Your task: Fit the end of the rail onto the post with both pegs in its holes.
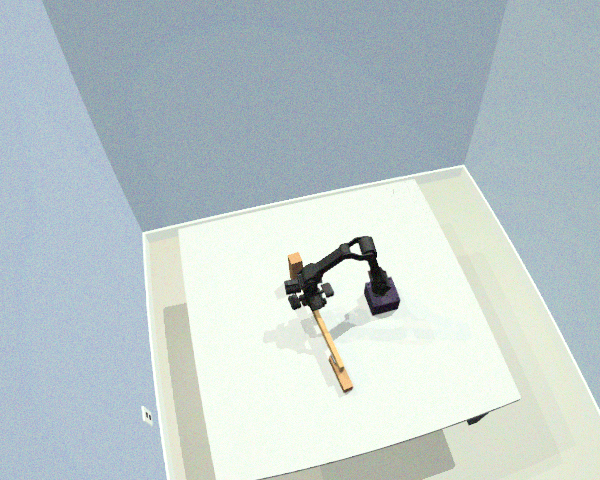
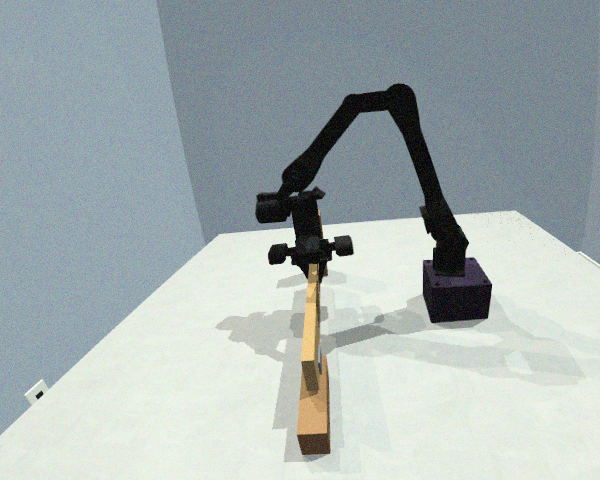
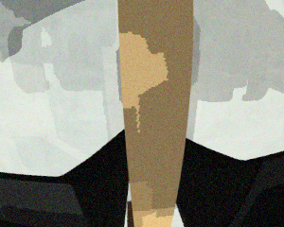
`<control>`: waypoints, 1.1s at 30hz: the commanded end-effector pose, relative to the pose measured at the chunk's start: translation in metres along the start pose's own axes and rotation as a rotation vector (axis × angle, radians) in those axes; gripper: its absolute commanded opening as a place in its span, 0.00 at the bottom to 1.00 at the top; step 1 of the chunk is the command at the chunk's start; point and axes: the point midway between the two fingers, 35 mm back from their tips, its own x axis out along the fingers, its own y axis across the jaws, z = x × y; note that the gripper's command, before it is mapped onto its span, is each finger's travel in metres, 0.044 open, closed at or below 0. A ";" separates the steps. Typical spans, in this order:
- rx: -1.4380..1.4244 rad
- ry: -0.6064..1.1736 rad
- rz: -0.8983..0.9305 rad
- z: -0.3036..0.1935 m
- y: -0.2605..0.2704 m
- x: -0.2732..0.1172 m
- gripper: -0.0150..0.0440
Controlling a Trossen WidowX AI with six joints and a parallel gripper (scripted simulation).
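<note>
A black robot arm (image 1: 336, 258) (image 2: 331, 131) grips a wooden rail (image 1: 327, 335) (image 2: 309, 330) (image 3: 156, 156) in its end effector (image 1: 313, 305) (image 2: 313, 273) (image 3: 144, 134), above a pale desk (image 1: 248, 403) (image 2: 176, 413) (image 3: 19, 137). The rail's far end is at the low block (image 1: 346, 381) (image 2: 313, 415); its seating in the bracket cannot be confirmed. The near end reaches toward the post (image 1: 295, 263), where the arm hides pegs and holes. Grasping appears done; full fit, level and contact remain unconfirmed, and release is yet to come. No brand, label or writing is legible.
</note>
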 end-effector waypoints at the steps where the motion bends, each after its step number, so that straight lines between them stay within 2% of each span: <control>1: -0.002 -0.006 -0.006 -0.001 -0.001 -0.001 0.25; 33: -0.002 -0.005 -0.006 -0.011 -0.003 -0.001 0.25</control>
